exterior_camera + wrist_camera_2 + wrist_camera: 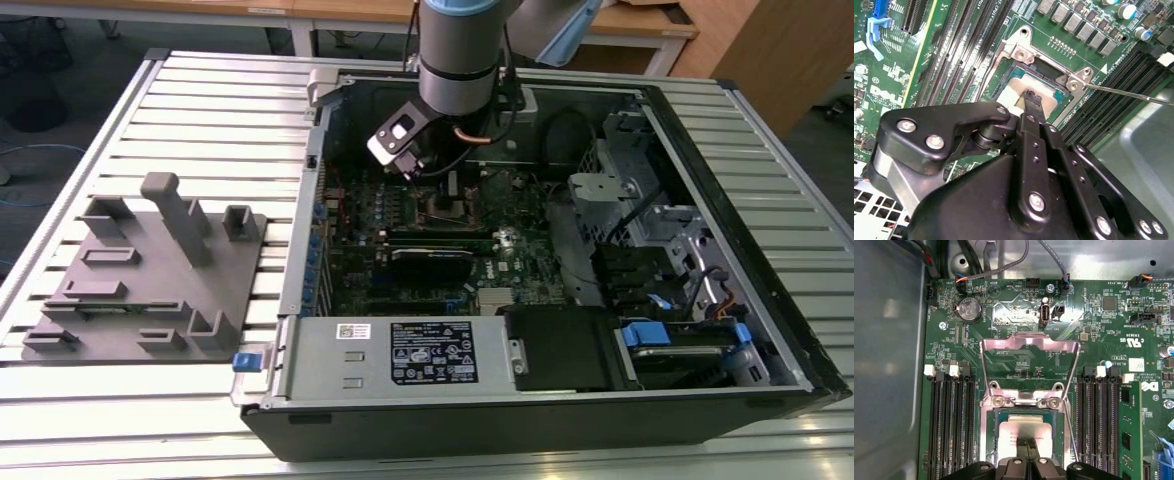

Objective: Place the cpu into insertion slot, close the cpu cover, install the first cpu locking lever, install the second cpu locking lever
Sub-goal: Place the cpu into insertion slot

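Gripper (1031,97) fingers are seen drawn together, nothing clamped between them. Tips are held at the top face of the cpu (1019,427); whether touching or just above cannot be told.

Cpu is noted lying inside the insertion slot (990,440), near the middle of the circuit board (1094,330), between two banks of memory slots (949,420). In the exterior view the gripper (430,175) is seen over the board's half toward the far wall of the computer case (534,430).

Risks, as judged:
- If the chip is not fully dropped in, pressure from the narrow tips could tilt it and harm the contacts beneath
- A sideways drag of the tips could scuff the metal top or shift the chip against the rim
- The cpu cover (1029,340) is seen open, tilted up at the slot's hinge edge; lowered on a skewed chip, it could jam
- The thin lever (1124,92) lies free just beside the slot and could be snagged by the fingers

Cpu look: flat, square, silvery-grey metal top, pale under glare, faint print. Edges are seen parallel to the rim; the side under the gripper is hidden
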Motion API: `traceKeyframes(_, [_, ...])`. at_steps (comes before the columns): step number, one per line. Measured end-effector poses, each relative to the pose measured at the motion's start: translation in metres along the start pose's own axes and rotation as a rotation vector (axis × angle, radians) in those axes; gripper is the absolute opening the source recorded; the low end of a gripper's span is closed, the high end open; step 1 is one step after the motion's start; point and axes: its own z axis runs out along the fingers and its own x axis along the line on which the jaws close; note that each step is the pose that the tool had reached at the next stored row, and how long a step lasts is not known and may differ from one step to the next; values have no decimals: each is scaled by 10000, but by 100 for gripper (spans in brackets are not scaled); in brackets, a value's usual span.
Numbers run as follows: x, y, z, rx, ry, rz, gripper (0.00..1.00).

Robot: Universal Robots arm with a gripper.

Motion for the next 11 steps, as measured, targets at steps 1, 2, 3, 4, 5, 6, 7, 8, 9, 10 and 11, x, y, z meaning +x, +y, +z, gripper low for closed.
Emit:
traceKeyframes(1, [-1, -1, 7, 3, -4, 0, 11])
traceKeyframes(2, [-2, -1, 10, 5, -8, 0, 11])
traceKeyframes(3, [-2, -2, 10, 6, -8, 0, 11])
traceKeyframes(4, [-2, -1, 10, 5, -9, 0, 11])
traceKeyframes(5, [-1, -1, 11, 5, -7, 0, 11])
traceKeyframes(6, [-1, -1, 12, 4, -6, 0, 11])
traceKeyframes(7, [-2, -1, 15, 4, -6, 0, 11])
traceKeyframes(8, [-2, -2, 20, 7, -11, 0, 11])
traceKeyframes(9, [-3, -3, 23, 8, -14, 0, 11])
traceKeyframes(10, [-3, -3, 24, 8, -13, 0, 11])
traceKeyframes(11, [-3, -2, 25, 6, -11, 0, 11])
